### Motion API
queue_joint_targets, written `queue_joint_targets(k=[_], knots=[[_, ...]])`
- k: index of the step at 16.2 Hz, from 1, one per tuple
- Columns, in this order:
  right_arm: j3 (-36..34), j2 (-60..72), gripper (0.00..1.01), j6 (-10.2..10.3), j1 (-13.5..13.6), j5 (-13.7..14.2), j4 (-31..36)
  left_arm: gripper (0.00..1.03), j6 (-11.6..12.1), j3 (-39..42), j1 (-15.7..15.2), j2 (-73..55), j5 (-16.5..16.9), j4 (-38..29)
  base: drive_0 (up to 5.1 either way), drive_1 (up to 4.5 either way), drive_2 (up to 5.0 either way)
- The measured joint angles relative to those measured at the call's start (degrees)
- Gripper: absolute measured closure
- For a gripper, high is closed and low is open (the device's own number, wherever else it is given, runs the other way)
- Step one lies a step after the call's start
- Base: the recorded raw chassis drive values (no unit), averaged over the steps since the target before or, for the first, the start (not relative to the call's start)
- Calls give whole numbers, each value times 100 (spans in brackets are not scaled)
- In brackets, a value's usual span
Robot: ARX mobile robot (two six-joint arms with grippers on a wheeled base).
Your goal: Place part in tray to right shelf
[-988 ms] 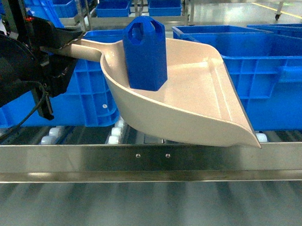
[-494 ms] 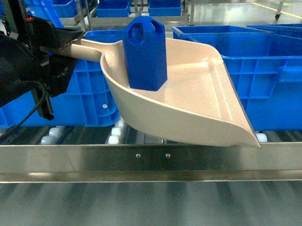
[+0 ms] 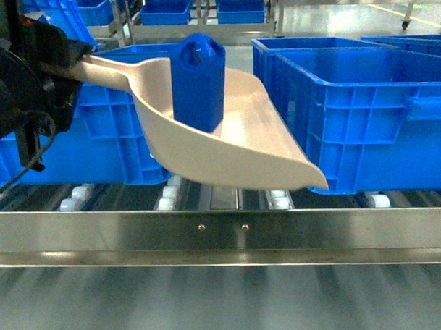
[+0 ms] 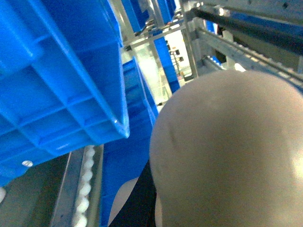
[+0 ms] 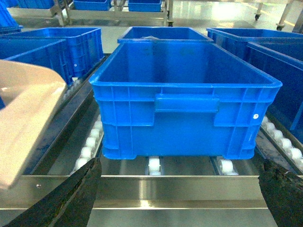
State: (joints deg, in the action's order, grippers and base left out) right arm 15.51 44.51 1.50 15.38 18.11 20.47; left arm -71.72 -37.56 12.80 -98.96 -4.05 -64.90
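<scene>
The beige tray [image 3: 241, 146] hangs tilted over the right shelf's front rail [image 3: 223, 230], its flat lip pointing down to the right. The small blue part [image 3: 198, 82] stands inside the tray, leaning a little. My left gripper [image 3: 70, 63] is shut on the tray's handle at the far left. In the left wrist view the tray's underside [image 4: 227, 151] fills the right half. The right wrist view shows my right gripper [image 5: 180, 198] open wide over the rail [image 5: 180, 187], nothing between its fingers, and the tray's edge [image 5: 23, 118] at the left.
Large blue crates sit on the white roller tracks [image 3: 171, 192]: one behind the tray at left [image 3: 111, 132], one at right [image 3: 363, 109], close to the tray's lip. The right wrist faces that empty crate [image 5: 184, 94]. More crates stand on racks behind.
The tray has swung left and upward with the part; its lip has drawn back leftward from the right crate. My left gripper has moved left.
</scene>
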Motion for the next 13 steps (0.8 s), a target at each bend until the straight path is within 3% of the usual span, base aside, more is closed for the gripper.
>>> queue_joint_targets(k=[7,13], knots=[[0,0,3,0,0,0,0,87,-35,-155,-149,313,44,125,0,0,0],[0,0,3,0,0,0,0,87,-125,-647,-293,667,-63,872,0,0,0]])
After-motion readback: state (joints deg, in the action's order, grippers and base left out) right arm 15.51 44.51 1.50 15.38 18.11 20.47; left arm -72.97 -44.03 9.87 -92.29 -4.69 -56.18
